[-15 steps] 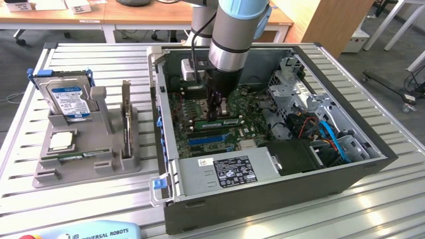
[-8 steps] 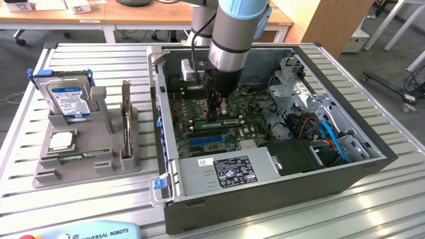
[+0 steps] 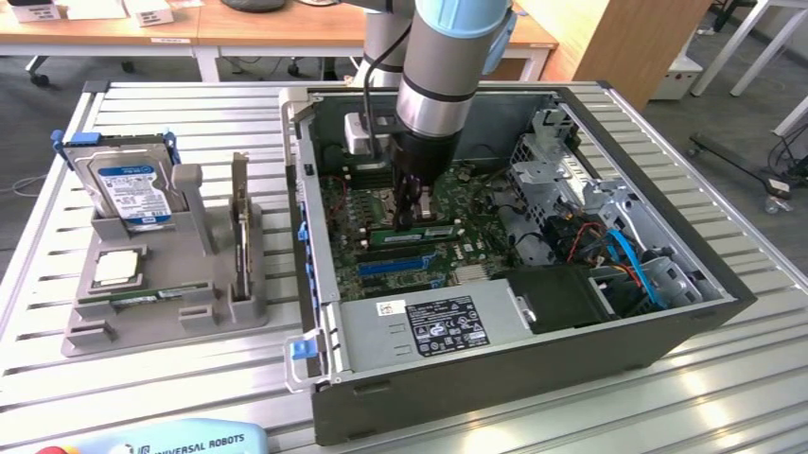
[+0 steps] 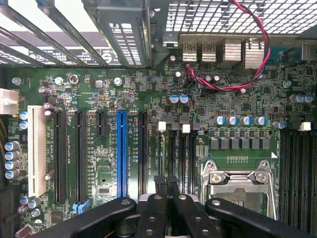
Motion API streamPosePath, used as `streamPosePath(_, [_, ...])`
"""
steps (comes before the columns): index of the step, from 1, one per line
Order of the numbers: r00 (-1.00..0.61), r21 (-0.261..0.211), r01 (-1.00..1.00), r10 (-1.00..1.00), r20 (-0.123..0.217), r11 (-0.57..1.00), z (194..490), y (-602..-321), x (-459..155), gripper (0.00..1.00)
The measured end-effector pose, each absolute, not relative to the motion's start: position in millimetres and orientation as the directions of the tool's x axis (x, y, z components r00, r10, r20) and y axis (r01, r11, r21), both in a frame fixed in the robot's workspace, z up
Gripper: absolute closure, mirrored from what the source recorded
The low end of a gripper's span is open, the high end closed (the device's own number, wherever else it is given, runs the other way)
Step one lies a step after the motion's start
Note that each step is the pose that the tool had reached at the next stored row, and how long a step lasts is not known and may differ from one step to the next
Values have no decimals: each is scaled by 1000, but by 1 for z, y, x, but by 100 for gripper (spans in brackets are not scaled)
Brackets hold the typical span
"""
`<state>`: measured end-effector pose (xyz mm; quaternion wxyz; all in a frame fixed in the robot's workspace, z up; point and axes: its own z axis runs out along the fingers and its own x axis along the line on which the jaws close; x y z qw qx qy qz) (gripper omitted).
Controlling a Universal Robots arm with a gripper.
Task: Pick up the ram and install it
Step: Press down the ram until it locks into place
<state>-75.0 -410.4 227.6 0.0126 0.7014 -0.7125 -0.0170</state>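
low inside the case, gripper [image 3: 407,222] above the motherboard [image 4: 148,99]

Motherboard [image 4: 148,99]: glossy green laminate with matt black and one blue plastic slots. Computer case [image 3: 505,364]: matt dark painted metal; drive cage [image 3: 569,175] bare silvery steel. Gripper [image 4: 166,181]: matt black fingers. Table [image 3: 707,378]: ribbed, brushed aluminium. Holder stand [image 3: 189,284]: matt grey plastic.
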Motion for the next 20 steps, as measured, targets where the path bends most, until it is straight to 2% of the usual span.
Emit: streamPosePath(20, [-16,42,-999,-1000,-6,16,226,-410,-75,90])
